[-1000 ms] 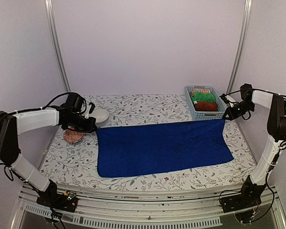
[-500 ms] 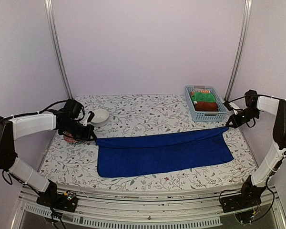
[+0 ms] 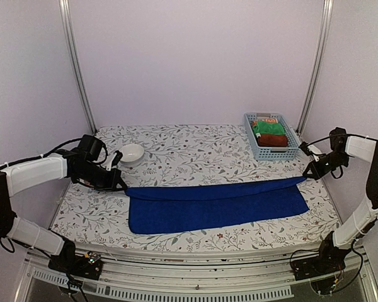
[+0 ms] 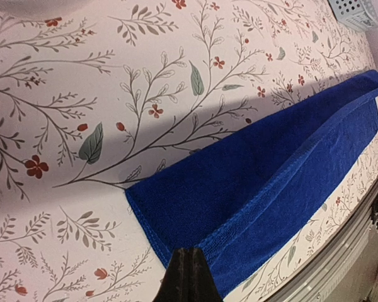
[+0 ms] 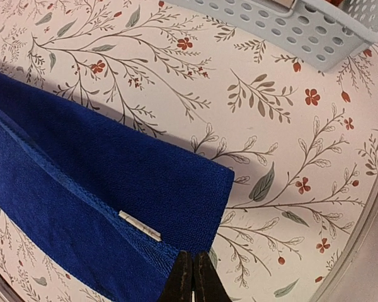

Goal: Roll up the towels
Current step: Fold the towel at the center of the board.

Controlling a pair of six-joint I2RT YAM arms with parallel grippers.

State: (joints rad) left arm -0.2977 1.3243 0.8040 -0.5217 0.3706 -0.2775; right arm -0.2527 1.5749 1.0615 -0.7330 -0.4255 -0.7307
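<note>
Table [image 3: 195,141]: flower-printed surface inside pale walls, with the arms bolted at its near edge.
Blue towel [image 3: 214,204]: lies left to right across the near middle of the table. One long edge is lifted and stretched taut end to end above the layer lying flat.
Fold: probably halving the towel lengthwise before rolling. Both ends should come near at an even pace, keep their tension, and land edge on edge so the strip is uniform.
Basket [image 3: 274,153]: far right, pale blue and slotted. It holds a brick-red towel [image 3: 274,140], a green cloth [image 3: 269,129] and an orange patterned cloth [image 3: 264,121].
Bowl [image 3: 131,153]: white, far left, nothing visible inside.
Left gripper [image 3: 121,187]: fingers pressed together, pinching the towel's left corner hem.
Right gripper [image 3: 309,176]: fingers likewise pinching the right corner, near a white tag [image 5: 140,225].
</note>
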